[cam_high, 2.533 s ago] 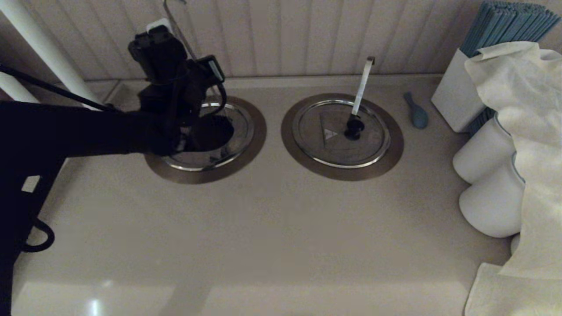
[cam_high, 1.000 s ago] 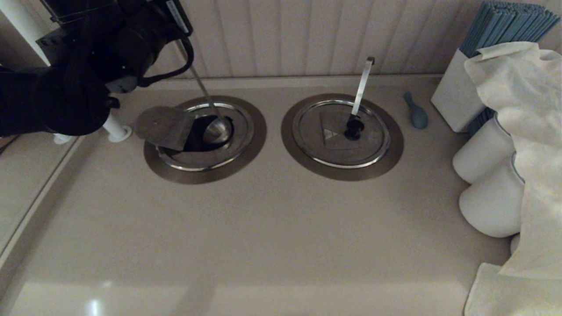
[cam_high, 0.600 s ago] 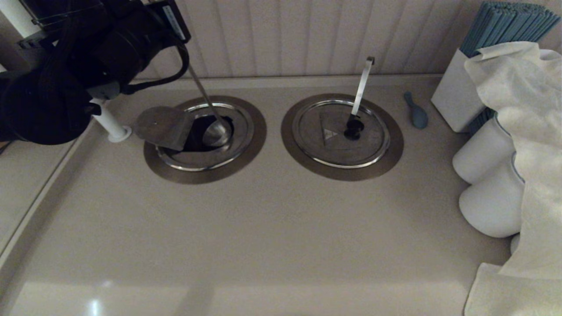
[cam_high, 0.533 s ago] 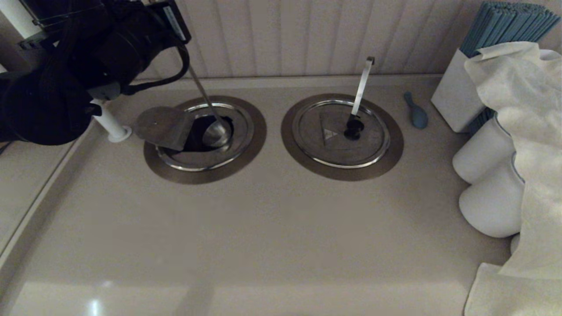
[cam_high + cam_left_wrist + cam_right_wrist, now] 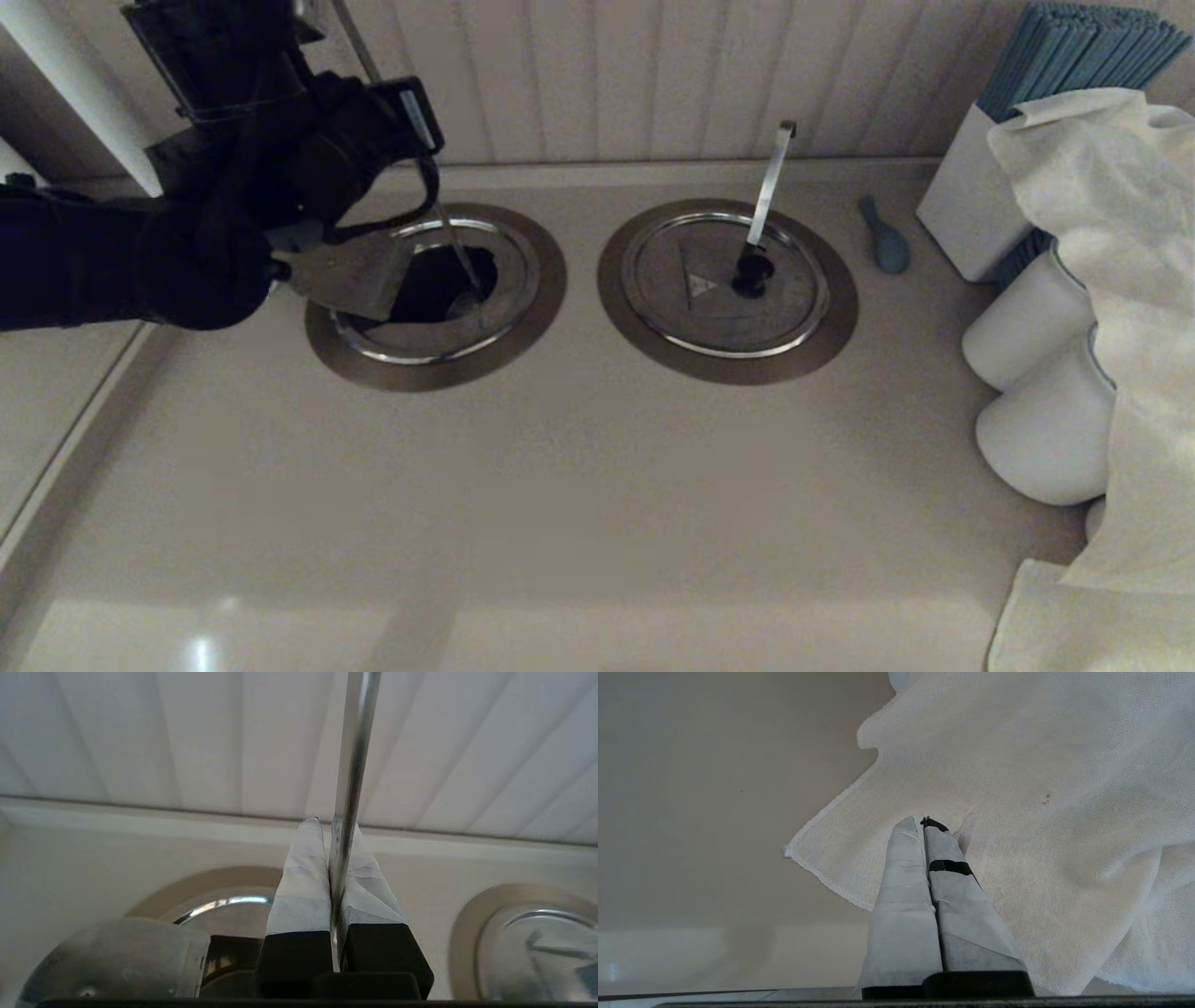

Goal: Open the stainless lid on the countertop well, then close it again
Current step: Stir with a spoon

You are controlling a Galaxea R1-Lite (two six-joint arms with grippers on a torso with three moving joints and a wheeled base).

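The stainless lid (image 5: 509, 271) lies in the left countertop well, ringed by its brushed collar (image 5: 439, 371). Its folding flap (image 5: 347, 269) is tipped open to the left and bares the dark hole (image 5: 434, 285). The black knob is hidden. The thin grey rod (image 5: 464, 266) slants up out of the hole. My left arm (image 5: 261, 159) hangs over the well's left side. In the left wrist view my left gripper (image 5: 334, 823) is shut on the rod (image 5: 352, 756), with the flap (image 5: 117, 956) below it. My right gripper (image 5: 922, 822) is shut and empty, parked over a white cloth (image 5: 1041, 788).
The twin lid (image 5: 724, 299) with its pale strip handle (image 5: 773, 177) sits shut to the right. A blue scoop (image 5: 885, 238), a box of blue straws (image 5: 1074, 56), white cups (image 5: 1036, 429) and draped cloth (image 5: 1102, 233) crowd the right edge. A ribbed wall stands close behind.
My left arm has swung right and up from the far left corner, back over the well's left side. The flap has stayed folded open. The rod now stands steeper.
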